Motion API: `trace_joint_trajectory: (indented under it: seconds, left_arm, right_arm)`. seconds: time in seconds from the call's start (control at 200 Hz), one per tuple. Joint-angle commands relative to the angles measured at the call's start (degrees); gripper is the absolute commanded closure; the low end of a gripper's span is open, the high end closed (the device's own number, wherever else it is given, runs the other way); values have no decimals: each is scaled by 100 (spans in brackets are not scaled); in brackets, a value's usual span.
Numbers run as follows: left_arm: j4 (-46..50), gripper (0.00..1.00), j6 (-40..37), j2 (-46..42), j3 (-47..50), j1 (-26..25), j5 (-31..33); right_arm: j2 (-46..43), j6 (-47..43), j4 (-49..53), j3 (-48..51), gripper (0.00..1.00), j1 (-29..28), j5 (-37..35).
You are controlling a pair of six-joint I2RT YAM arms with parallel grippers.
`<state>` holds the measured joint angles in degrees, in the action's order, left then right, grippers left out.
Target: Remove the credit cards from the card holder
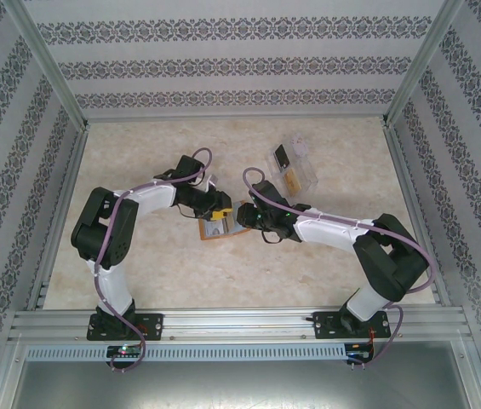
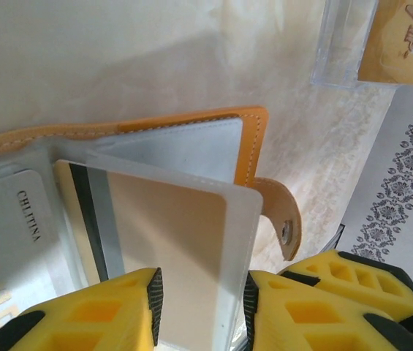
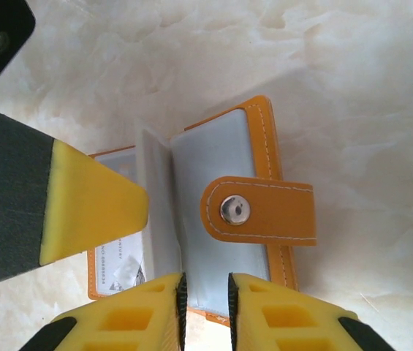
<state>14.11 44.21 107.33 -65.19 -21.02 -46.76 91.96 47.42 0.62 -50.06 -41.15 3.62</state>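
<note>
1. Left claw (image 2: 200, 303) stands part-way spread astride a frosted clear pocket (image 2: 239, 219) holding a stiff cream card (image 2: 169, 241) with a dark stripe; whether it truly pinches, I cannot tell.
2. Right claw (image 3: 206, 292) hangs part-way open above the stitched orange card holder (image 3: 261, 139), open on the marbled surface (image 3: 352, 88).
3. Step: freeing this card. Next: slide it from the floppy sleeve.

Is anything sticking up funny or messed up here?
Yes: one clear pocket of the open card holder stands up instead of lying flat, with a striped card inside it. Nothing looks spilled or broken.
</note>
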Motion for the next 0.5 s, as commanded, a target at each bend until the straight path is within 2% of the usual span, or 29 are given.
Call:
trace_joint_trajectory:
  seconds: [0.0,0.19,0.26,0.385,0.5]
  left_arm:
    - [182,64,-99,33,-209,4,169]
    - [452,65,-249,-32,-336,29,419]
    - [589,69,-280,-96,-304,76,664]
    - [819,74,-320,-135,-238,128,1134]
    - [729,75,-244,-81,-132,130,1100]
  right_arm:
    - [-48,-193,94,-105,76,-56,-206]
    - [-18,-327,336,-304,79,-139,-423]
    - [53,-470,378,-431,80,-169,-342]
    - [485,-613,700,-811,85,-158,-87]
    - [822,-628,889,-1061,85,-138,-56]
